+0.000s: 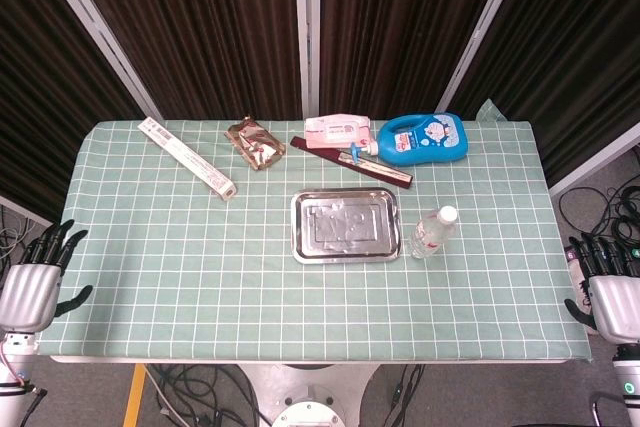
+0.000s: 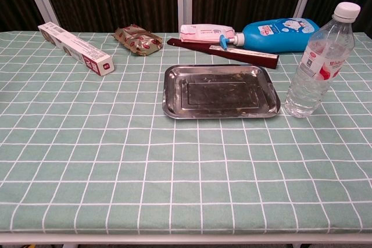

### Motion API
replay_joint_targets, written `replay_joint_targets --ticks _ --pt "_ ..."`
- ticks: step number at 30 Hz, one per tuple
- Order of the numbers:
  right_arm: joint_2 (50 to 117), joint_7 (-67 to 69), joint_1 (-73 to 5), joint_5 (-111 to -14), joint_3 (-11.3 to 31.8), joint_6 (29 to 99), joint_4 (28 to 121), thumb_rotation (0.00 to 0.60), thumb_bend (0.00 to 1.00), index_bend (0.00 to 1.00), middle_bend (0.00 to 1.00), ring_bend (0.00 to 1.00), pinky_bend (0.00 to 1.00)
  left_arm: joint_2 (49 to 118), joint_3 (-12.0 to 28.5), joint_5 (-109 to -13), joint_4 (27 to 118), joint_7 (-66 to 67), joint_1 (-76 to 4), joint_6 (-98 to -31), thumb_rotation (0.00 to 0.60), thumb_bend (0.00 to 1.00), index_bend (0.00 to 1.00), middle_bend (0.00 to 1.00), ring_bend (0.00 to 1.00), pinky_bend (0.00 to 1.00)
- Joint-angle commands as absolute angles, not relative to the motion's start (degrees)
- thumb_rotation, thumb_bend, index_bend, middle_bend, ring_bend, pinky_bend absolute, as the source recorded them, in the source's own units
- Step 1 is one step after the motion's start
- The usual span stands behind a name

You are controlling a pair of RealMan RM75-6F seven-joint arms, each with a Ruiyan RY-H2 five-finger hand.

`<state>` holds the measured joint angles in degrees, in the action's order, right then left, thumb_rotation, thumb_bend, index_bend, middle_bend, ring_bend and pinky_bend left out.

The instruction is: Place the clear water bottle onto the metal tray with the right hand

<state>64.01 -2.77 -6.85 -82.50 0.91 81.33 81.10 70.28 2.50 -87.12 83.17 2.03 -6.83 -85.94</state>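
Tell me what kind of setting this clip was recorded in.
Probably a lab or test bench, not a home: dark curtains behind the table, loose cables on the floor, household items laid out on a checked tablecloth.

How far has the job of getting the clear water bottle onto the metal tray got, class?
Nothing looks done yet. The clear water bottle stands upright on the tablecloth just right of the metal tray, which holds nothing. Nothing is in hand: the right robot hand sits off the table's right edge, the left robot hand off the left. Reaching, gripping, lifting and setting down all remain.
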Motion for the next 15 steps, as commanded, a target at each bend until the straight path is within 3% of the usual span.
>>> replay_joint_targets --ticks 1,11,15 --pt "64.1 -2.3 -6.9 -82.8 1.2 81.4 80.8 0.6 0.13 0.0 0.02 0.0 0.0 70.4 2.6 -87.4 83.1 2.0 -7.1 -85.9 0.592 0.21 0.19 0.15 0.09 0.19" --pt "62.9 2.2 -7.9 -84.4 1.7 79.7 84.2 0.6 0.1 0.0 0.05 0.0 0.0 69.7 2.2 -89.0 85.6 2.5 -7.3 -86.5 0.595 0.21 0.19 0.15 0.09 0.19" --pt "66.0 10.2 -8.8 -84.1 2.9 78.9 82.2 0.6 0.01 0.0 0.06 0.0 0.0 69.3 2.2 -89.2 85.9 1.8 -7.4 -86.5 0.6 0.19 0.19 0.15 0.09 0.19"
